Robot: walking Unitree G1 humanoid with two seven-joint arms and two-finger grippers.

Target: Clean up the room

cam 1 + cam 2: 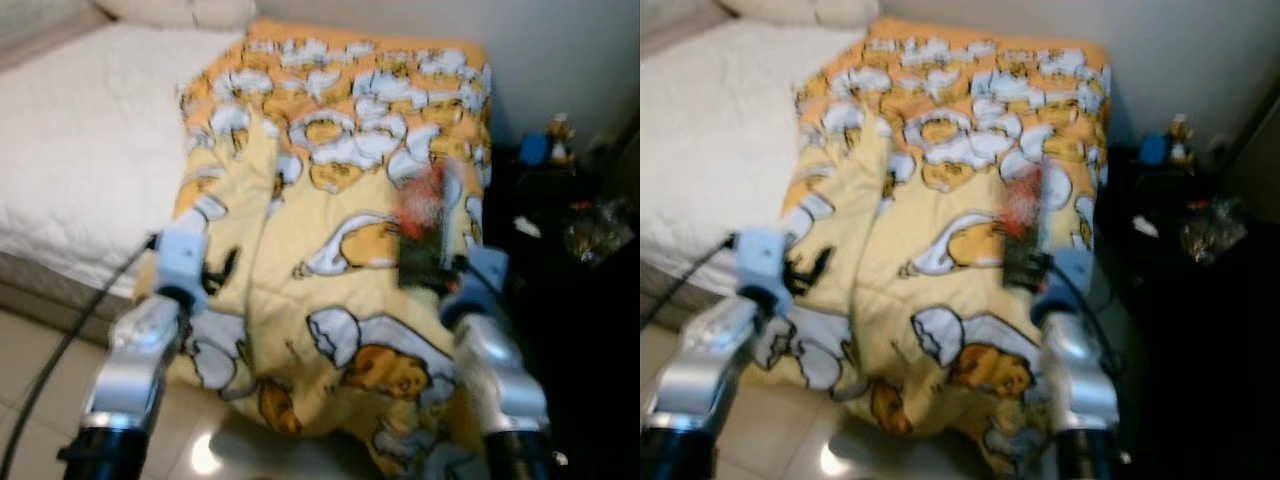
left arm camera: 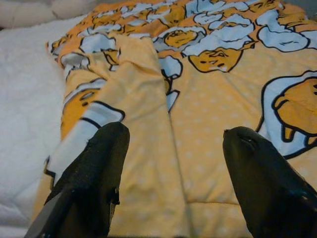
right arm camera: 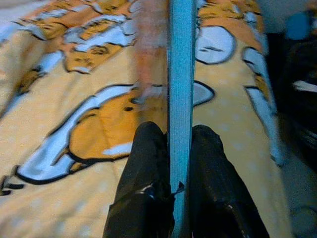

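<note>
A yellow blanket (image 1: pixel 330 200) printed with egg cartoons covers the right part of the bed and hangs over its foot. My right gripper (image 3: pixel 179 131) is shut on a thin flat item with a teal edge (image 3: pixel 181 64) and a blurred red-orange part. It holds the item upright over the blanket's right side (image 1: pixel 425 235). Over a folded ridge at the blanket's left edge, my left gripper (image 2: pixel 171 144) is open, with nothing between its fingers (image 1: pixel 215 270).
The bare white mattress (image 1: pixel 80 150) lies to the left, with pillows (image 1: pixel 180 10) at the head. A dark nightstand (image 1: pixel 570 260) on the right carries a blue item (image 1: pixel 533 148) and a plastic bag (image 1: pixel 595 232). A black cable (image 1: pixel 60 350) hangs over the tiled floor.
</note>
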